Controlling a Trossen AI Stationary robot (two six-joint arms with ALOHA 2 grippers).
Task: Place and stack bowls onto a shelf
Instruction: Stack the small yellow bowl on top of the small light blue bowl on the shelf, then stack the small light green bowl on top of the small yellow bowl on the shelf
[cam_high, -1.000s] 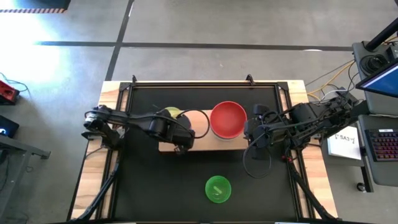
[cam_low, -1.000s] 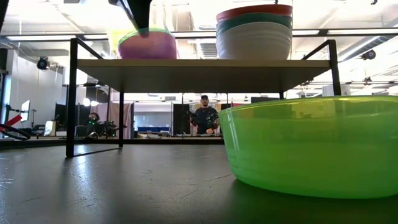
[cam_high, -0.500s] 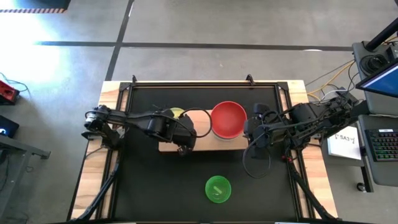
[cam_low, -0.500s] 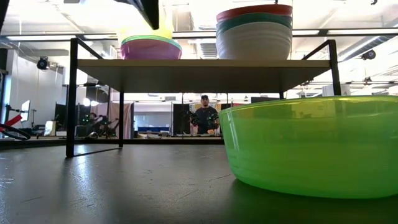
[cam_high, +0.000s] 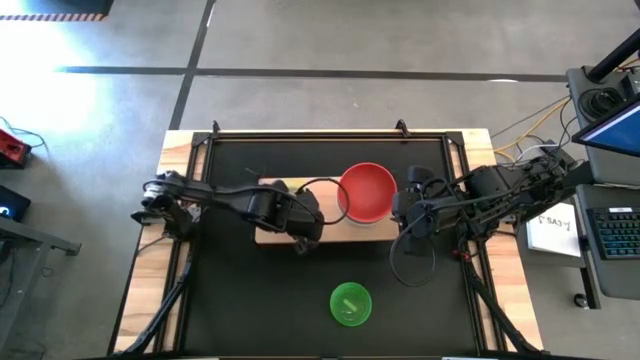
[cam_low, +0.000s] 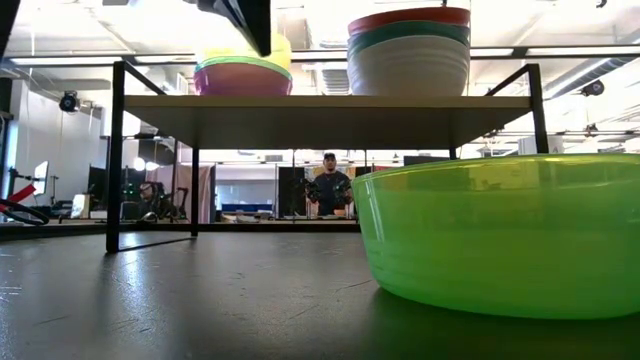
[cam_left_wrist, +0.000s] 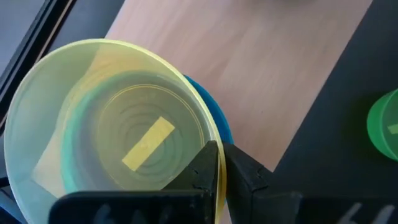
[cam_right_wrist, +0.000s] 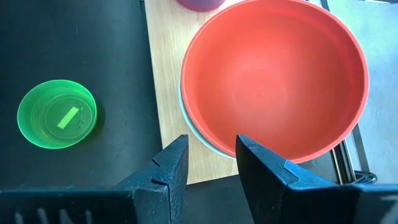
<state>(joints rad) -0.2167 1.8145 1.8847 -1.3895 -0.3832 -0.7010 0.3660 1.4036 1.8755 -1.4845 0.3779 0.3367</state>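
Where the pale wood-grain shelf stretches flat and smooth on its black metal legs, holds two stacks of round, glossy plastic bowls. Carries on one end the large stack, topped by the red bowl, wide, shallow and smooth inside, with a teal-green rim and a white bowl showing beneath it in the low view. Carries toward the other end the small stack, with a magenta bowl at the bottom there and a green rim above it.

Left gripper: jaws drawn together, pinching the thin rim of the translucent yellow-green bowl, which shows concentric moulded rings and a rectangular yellow label on its floor. Sits over the cyan bowl, whose blue edge peeks out just beside the jaws; whether fully seated or a little lifted cannot be told.

Right gripper: jaws apart by a moderate gap, holding nothing, hovering at the near rim of the red bowl, over the shelf edge.

Bright green bowl: alone on the matte black table mat, well apart from both sets of jaws, translucent, with a pale label inside.
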